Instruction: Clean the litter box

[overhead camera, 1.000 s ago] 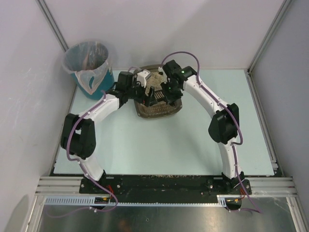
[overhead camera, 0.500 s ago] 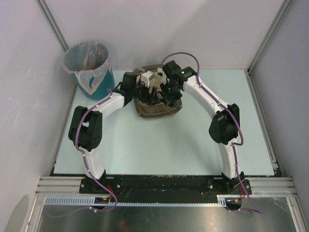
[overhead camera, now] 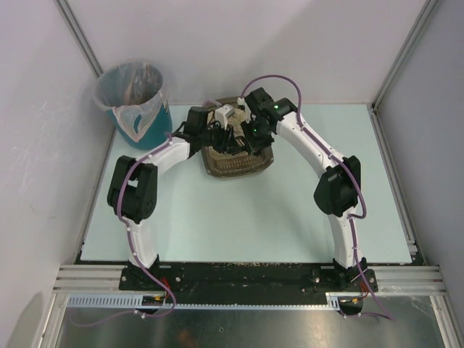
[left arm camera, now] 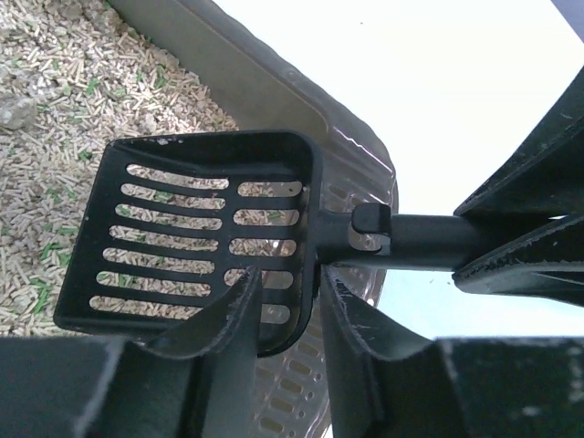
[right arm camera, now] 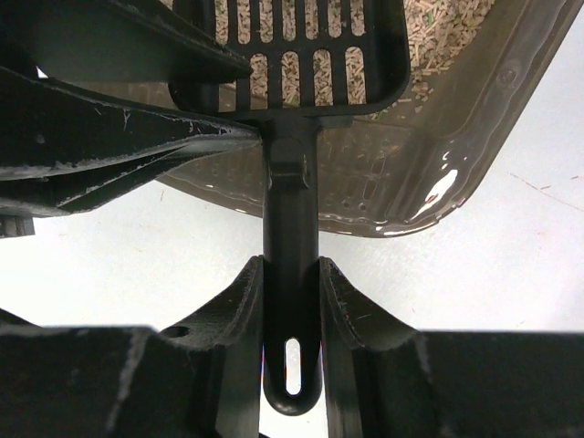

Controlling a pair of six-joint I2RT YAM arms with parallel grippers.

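The litter box (overhead camera: 235, 165) is a grey-brown tray of beige granules (left arm camera: 55, 91) at the table's back centre. Both grippers hang over it. My right gripper (right arm camera: 291, 265) is shut on the handle of a black slotted scoop (right arm camera: 292, 55), whose head is held level above the granules. My left gripper (left arm camera: 288, 278) straddles the rear wall of the scoop head (left arm camera: 201, 228). One finger is inside the scoop and one outside, against the wall. A thin gap still shows on the inner side. In the top view the left gripper (overhead camera: 221, 134) and right gripper (overhead camera: 250, 138) nearly meet.
A round teal bin (overhead camera: 134, 101) with a clear liner stands at the back left corner. The tray's rim (left arm camera: 274, 91) runs close under the scoop. White walls and metal frame posts enclose the pale table (overhead camera: 239, 217).
The left arm has swung right toward the tray, and its jaws have narrowed from wide open to a close straddle of the scoop's rear wall. The right gripper has kept its grip.
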